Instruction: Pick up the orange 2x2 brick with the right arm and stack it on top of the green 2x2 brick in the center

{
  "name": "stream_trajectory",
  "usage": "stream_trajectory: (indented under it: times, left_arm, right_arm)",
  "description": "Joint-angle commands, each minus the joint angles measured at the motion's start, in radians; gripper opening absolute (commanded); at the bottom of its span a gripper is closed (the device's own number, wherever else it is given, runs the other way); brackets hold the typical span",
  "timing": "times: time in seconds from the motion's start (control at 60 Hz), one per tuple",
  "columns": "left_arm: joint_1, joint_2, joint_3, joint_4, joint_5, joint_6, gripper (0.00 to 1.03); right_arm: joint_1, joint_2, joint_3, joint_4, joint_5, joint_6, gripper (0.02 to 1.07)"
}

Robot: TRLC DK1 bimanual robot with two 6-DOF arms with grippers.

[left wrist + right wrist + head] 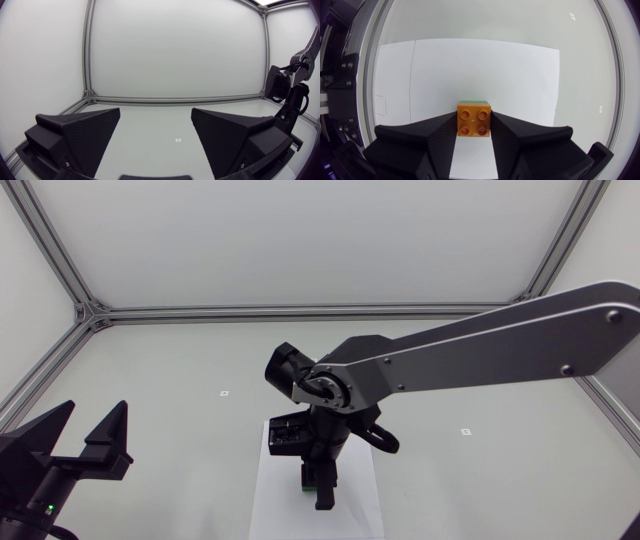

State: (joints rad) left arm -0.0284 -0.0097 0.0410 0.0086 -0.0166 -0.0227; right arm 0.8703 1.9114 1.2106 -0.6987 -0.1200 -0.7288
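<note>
Two arms work at the bench [480, 395]. Farthest left, at about 8 o'clock in the head view, the left hand [95, 420] is held raised by the bench's edge. It is released, and its two wedge fingers [80, 137] stand wide apart with only bare bench showing between them in its own wrist view. A small square marker [224, 393] lies on the bench at about 10 o'clock from the middle.

Toward the middle, a white sheet of paper [275, 505] lies flat at 6 o'clock. The right hand [322, 492] points straight down over it. The right arm [480, 355] comes in from 2 o'clock and crosses to the centre, its black wrist joint above the sheet.

From the right wrist view, the right hand is clenched on the orange 2x2 brick [474, 118]. One finger presses each of two opposite sides, and the four studs face the camera. A thin sliver of the green 2x2 brick [474, 101] shows just past the orange brick's far edge, directly underneath it (whether the two are pressed fully together cannot be told from here). Both bricks are over the white sheet, near its middle.

A second small marker [465, 431] lies on the bench at about 3 o'clock from the sheet.
</note>
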Motion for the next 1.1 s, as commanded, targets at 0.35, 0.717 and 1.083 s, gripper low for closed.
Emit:
stream_trajectory:
  times: [0.35, 0.717, 1.083]
  left_arm:
    - [0.002, -0.006, -0.041, -0.010, 0.001, 0.006, 0.99]
    - [0.002, -0.006, -0.041, -0.010, 0.001, 0.006, 0.99]
    - [0.002, -0.006, -0.041, -0.010, 0.001, 0.006, 0.99]
  right_arm:
    - [0.004, 0.113, -0.088, 0.002, 0.069, 0.009, 0.13]
    - [-0.004, 0.026, -0.098, -0.013, 0.059, 0.008, 0.13]
    - [-0.016, -0.005, -0.091, -0.036, 0.060, 0.003, 0.13]
